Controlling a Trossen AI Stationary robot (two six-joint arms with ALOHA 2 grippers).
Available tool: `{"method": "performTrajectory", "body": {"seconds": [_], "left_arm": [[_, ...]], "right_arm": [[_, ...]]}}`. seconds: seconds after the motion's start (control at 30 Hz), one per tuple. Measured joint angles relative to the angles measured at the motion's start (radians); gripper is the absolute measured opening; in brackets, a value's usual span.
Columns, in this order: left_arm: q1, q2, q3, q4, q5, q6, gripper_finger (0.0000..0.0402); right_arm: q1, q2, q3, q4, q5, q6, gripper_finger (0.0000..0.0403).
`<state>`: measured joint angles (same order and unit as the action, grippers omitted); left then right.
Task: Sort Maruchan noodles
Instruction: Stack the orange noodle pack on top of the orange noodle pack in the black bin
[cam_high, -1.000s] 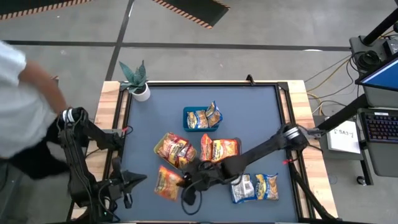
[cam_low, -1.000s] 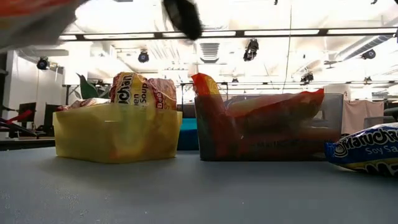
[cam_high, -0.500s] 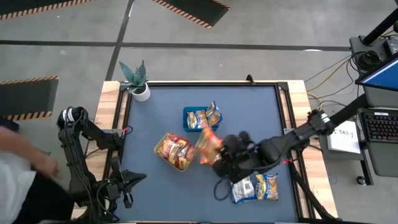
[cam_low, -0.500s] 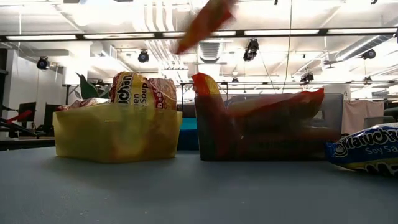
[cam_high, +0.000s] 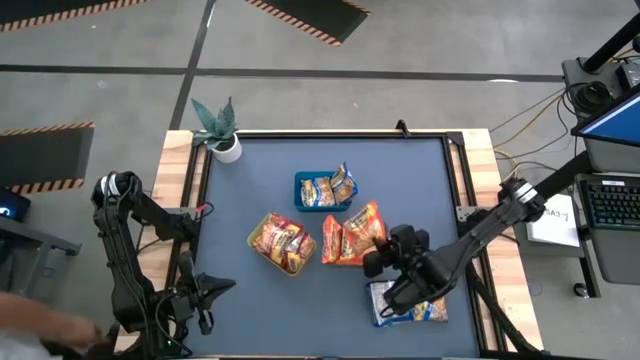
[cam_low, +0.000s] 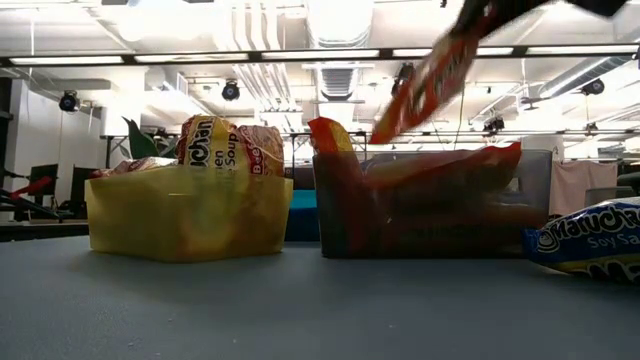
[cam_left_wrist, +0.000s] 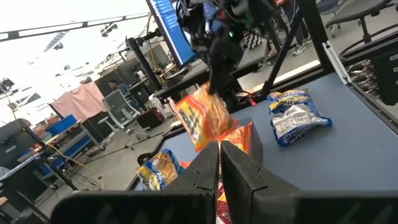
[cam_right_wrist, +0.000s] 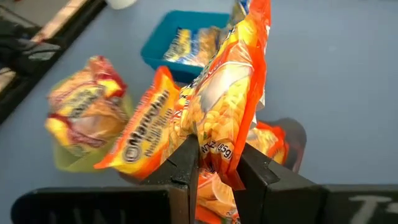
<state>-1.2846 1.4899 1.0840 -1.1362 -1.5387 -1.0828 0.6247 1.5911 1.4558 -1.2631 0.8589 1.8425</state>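
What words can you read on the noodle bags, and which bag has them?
"Maruchan" on the orange packet lying in the black tray.
"(85g)" on the orange packet held in the right gripper.
"...chan", "Soup" and "Be..." on the packet standing in the yellow tray.
"...ruchan" and "Soy Sa..." on the blue packet lying on the table.
The print on the packets in the blue tray is too small to read.

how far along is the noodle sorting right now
Mostly done: packets already sit in the blue tray, the yellow tray and the dark tray. In hand: the right gripper holds an orange packet above the dark tray. Left: the blue-and-yellow packets on the table. The left gripper waits shut.
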Motion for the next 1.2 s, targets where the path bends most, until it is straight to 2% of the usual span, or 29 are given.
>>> {"method": "performTrajectory", "body": {"seconds": [0.3,0.6,0.8,1.13,1.2], "left_arm": [[0.003,0.0,0.0,-0.004,0.0,0.019,0.0],[0.005,0.0,0.0,0.0,0.003,0.017,0.0],[0.005,0.0,0.0,0.002,0.003,0.016,0.0],[0.006,0.0,0.0,0.009,0.003,0.007,0.0],[0.006,0.0,0.0,0.009,0.003,0.002,0.0]], "right_arm": [[-0.003,0.113,-0.038,0.067,0.006,0.113,0.0064],[-0.003,0.146,-0.023,0.105,-0.002,0.104,0.0122],[-0.003,0.134,0.01,0.091,-0.097,0.048,0.0143],[-0.024,0.107,0.078,0.055,-0.299,-0.096,0.0146],[-0.023,0.098,0.088,0.032,-0.314,-0.11,0.0146]]}}
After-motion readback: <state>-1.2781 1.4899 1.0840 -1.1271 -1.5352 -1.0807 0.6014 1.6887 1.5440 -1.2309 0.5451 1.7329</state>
